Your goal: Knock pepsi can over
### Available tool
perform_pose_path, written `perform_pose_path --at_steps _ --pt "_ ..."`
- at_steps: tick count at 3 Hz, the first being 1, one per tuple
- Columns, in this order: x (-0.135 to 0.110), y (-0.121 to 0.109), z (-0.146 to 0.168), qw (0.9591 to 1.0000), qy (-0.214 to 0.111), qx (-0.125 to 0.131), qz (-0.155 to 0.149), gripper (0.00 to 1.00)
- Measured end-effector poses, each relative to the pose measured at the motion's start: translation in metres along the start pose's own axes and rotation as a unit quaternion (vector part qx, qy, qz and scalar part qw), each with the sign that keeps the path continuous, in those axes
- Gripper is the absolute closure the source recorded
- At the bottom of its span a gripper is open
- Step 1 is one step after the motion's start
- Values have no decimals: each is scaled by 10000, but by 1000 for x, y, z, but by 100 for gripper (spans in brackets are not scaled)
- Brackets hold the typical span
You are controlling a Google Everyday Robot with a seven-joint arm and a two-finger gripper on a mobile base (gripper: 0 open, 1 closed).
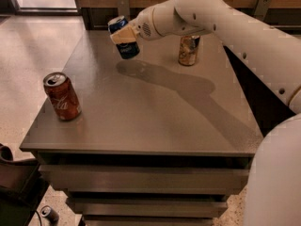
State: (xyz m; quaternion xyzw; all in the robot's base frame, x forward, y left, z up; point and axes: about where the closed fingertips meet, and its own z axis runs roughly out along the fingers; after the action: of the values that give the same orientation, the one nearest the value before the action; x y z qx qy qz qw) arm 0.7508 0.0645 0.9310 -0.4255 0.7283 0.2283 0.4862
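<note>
pepsi can (128, 49): small, dark blue, silver top | pose: tilted, top leaning left and away | place: far-left part of the desk (155, 112), over its own shadow; contact with the surface unclear | gripper (121, 36): at the can's middle, tan jaws clamped across it

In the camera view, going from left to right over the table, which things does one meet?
red cola can → pepsi can, tilted, with the gripper shut on it → orange-tan patterned can
</note>
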Motion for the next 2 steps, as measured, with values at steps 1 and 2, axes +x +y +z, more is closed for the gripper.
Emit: perform_pose_path --at_steps 1,2 --pt "9 4 -8 9982 568 168 -37 100" --pt "21 9 -14 9931 1117 355 -24 100"
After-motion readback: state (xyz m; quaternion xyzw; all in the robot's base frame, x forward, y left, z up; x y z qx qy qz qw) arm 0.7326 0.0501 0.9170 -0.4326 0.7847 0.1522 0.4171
